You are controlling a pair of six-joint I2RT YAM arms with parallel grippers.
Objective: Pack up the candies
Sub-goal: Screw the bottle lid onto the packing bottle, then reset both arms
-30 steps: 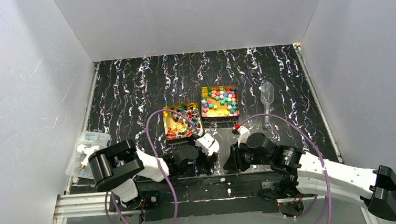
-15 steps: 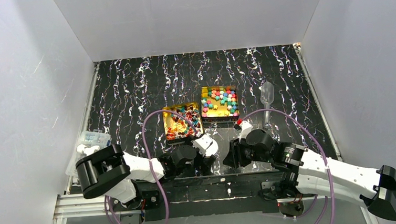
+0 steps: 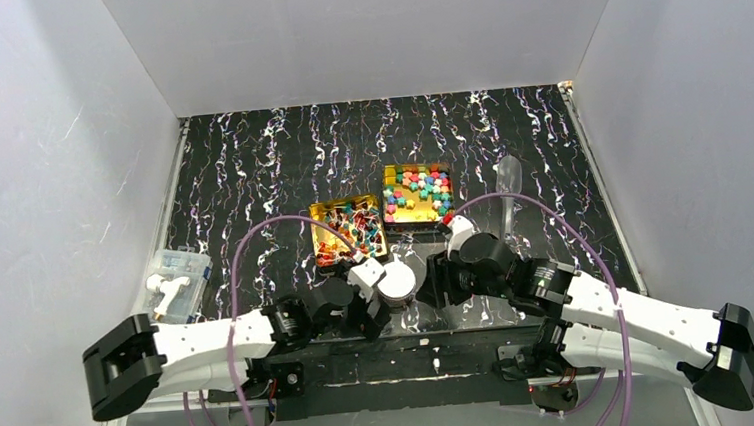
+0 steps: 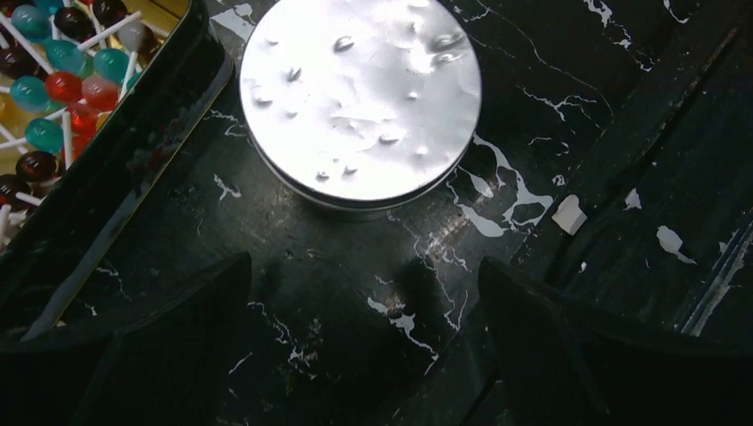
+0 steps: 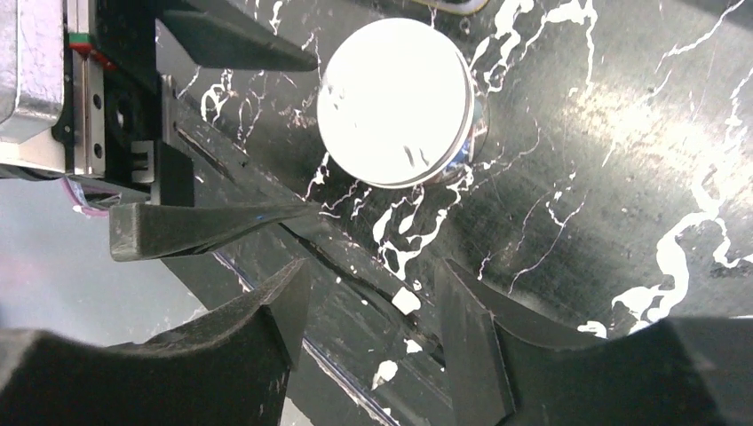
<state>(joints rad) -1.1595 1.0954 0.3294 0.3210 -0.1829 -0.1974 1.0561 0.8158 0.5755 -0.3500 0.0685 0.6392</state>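
The candies (image 3: 421, 188) sit in two square gold tins near the middle of the counter (image 3: 250, 172). You can see star-shaped pieces in pink, green, blue and yellow piled in the right-hand tin (image 3: 400, 214). Round sweets on white sticks and some wrapped ones fill the left-hand tin (image 3: 316, 239), which stands just beside it and nearer the arms. None of them is held by either arm.

Your left tool (image 4: 364, 266) has its fingers spread wide apart with nothing between them. It is low over the counter, and the round white lid (image 4: 360, 98) lies just ahead of its fingertips, untouched. The dark wall of the left-hand tin runs along the left edge of the left wrist view.

Your right tool (image 5: 371, 266) faces the same lid from the other side. Its fingers also stand apart and grip nothing; only bare counter shows in the gap. The lid lies flat, close to the near corner of the left-hand tin.

A clear scoop (image 3: 508, 179) rests to the right of the tins, and a plastic box (image 3: 173, 287) sits at the counter's left edge.
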